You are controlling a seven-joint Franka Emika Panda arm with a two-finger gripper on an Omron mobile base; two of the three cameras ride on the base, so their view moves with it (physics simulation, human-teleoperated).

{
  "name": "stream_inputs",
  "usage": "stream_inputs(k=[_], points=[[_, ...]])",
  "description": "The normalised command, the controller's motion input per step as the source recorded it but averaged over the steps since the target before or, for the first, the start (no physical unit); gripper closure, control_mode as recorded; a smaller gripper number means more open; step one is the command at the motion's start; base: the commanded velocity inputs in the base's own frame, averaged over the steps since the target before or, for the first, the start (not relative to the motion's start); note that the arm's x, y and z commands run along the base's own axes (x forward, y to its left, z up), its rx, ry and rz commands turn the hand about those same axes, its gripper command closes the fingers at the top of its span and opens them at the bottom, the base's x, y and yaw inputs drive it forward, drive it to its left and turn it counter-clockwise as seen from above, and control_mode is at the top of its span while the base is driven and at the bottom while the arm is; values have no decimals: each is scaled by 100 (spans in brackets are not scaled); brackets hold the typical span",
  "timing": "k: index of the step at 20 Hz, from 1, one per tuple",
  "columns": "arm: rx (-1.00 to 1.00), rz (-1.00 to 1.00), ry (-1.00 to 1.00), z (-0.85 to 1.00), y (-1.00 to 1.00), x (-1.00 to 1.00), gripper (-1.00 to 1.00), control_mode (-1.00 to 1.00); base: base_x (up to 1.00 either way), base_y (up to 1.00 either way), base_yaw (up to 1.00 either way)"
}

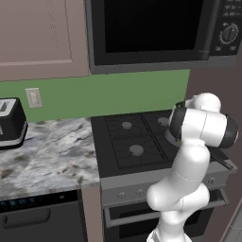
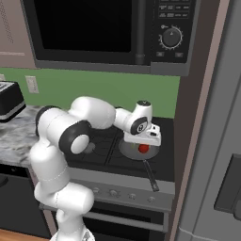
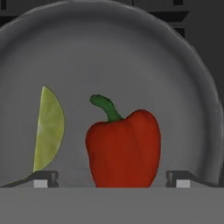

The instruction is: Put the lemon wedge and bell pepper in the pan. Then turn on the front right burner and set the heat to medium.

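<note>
The grey pan (image 3: 131, 52) holds both foods. The pale yellow-green lemon wedge (image 3: 49, 129) lies left of the red bell pepper (image 3: 124, 148), which has a green stem. My gripper (image 3: 111, 177) hovers just above the pepper, open, its fingertips (image 3: 43, 178) wide apart with a gap on either side of the pepper. From the right base, the gripper (image 2: 145, 141) points down over the pan (image 2: 128, 151), the pepper (image 2: 143, 148) showing red under it, and the dark handle (image 2: 151, 176) points toward the stove front. The pan covers the front right burner.
Other burner caps (image 1: 136, 150) show on the black cooktop. A row of knobs (image 2: 113, 192) runs along the stove front. A microwave (image 2: 94, 28) hangs overhead, a tall dark panel (image 2: 197, 117) stands right of the stove, and a marble counter (image 1: 47, 151) with a toaster (image 1: 10, 123) lies left.
</note>
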Motion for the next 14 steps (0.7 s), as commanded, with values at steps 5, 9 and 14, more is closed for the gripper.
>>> stream_inputs(k=[5, 9, 14], points=[[3, 2, -3, 26, 1, -37, -100, -100, 0, 0, 0], [4, 1, -1, 13, 1, -56, -100, -100, 0, 0, 0], [6, 0, -3, 10, 3, -74, -100, -100, 0, 0, 0]])
